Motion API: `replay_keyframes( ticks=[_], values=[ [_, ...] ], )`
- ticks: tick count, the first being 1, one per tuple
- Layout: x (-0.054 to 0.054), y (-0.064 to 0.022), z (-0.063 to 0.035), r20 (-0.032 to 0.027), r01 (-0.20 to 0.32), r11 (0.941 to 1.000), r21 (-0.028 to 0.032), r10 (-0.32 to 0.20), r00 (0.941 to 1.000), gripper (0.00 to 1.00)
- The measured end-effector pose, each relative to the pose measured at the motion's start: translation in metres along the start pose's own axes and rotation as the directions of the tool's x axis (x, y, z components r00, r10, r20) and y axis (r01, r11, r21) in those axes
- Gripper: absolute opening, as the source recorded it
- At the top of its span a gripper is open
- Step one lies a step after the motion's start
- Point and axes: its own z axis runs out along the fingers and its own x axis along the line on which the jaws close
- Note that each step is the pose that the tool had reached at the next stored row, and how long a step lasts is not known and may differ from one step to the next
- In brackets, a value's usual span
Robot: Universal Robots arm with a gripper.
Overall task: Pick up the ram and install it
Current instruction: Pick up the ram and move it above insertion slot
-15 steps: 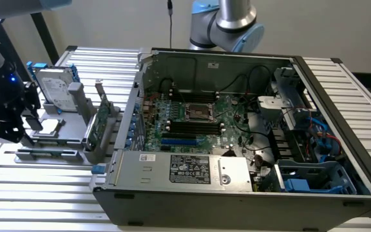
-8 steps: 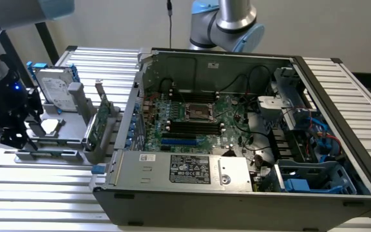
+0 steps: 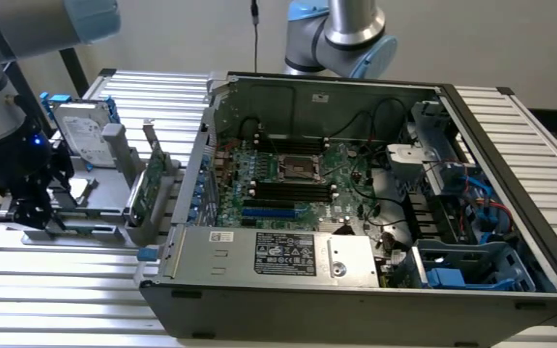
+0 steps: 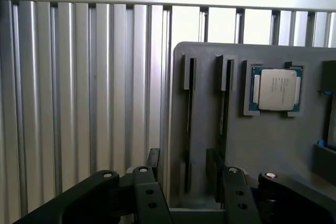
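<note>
The gripper (image 4: 185, 157) hangs with jaws wide apart and empty over the gray tray (image 4: 262, 145), straddling the slot where the ram (image 4: 189, 108) seems to stand on edge, so pickup is not yet done and the motherboard (image 3: 298, 185) slots look unfilled.

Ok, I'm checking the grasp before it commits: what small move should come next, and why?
Probably lower the end effector further. Its jaws stand open on either side of the ram, which stands on edge in a slot of the grey holder, and in the exterior view the end effector is still above that holder.
</note>
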Motion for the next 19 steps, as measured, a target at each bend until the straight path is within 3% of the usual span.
replay_keyframes(
  ticks=[14,19],
  values=[
    [-0.005,0.0000,0.0255,0.0017,-0.014,0.9999,0.0004,0.014,0.9999,0.48],
    [-0.008,0.0056,0.0348,0.0017,-0.014,0.9999,0.0004,0.014,0.9999,0.48]
  ],
)
